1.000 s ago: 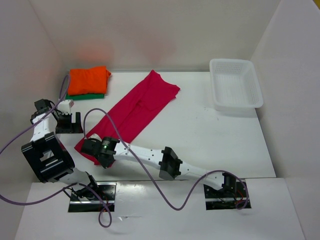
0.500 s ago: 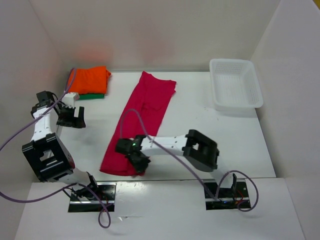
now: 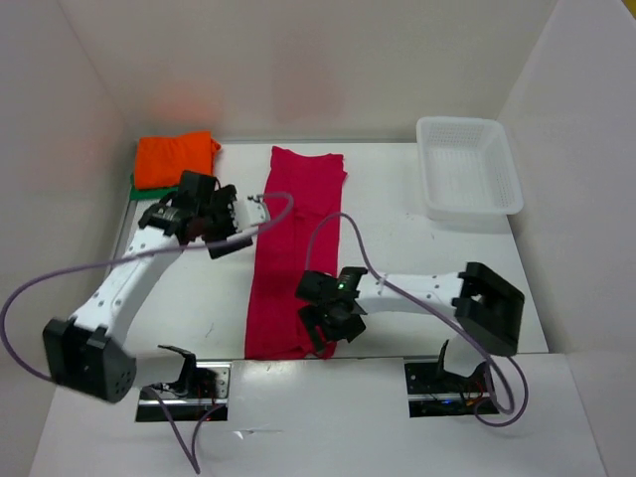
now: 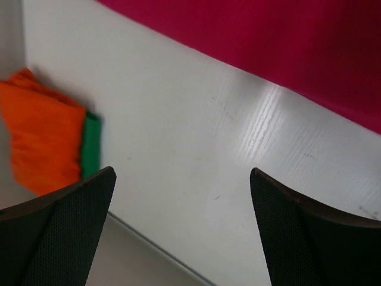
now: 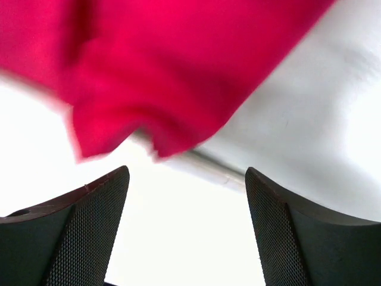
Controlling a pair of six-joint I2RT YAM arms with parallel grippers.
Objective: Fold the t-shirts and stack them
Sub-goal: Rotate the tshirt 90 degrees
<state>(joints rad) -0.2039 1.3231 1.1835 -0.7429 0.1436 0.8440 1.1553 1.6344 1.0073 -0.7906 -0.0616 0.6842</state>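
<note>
- White walls (image 3: 328, 70) stand around a white table (image 3: 417, 268), and a white mesh basket (image 3: 467, 179) sits in the far right corner.
- An orange t-shirt (image 3: 176, 159) lies folded on top of a green t-shirt (image 4: 91, 146) in the far left corner. Only a thin edge of green peeks out.
- The magenta-red t-shirt (image 3: 294, 248) lies in the middle of the table as one long strip, running from the near edge toward the far side.
- The left pincer (image 3: 237, 225) hangs wide open just beside the strip's left edge and holds nothing.
- The right pincer (image 5: 186, 173) is wide open too, at the near end of the strip, with no cloth between its fingers.
- I think the red one is only half folded. Next, its near end likely needs to be picked up and laid over the far end. Then the small bundle can go on the orange one.
</note>
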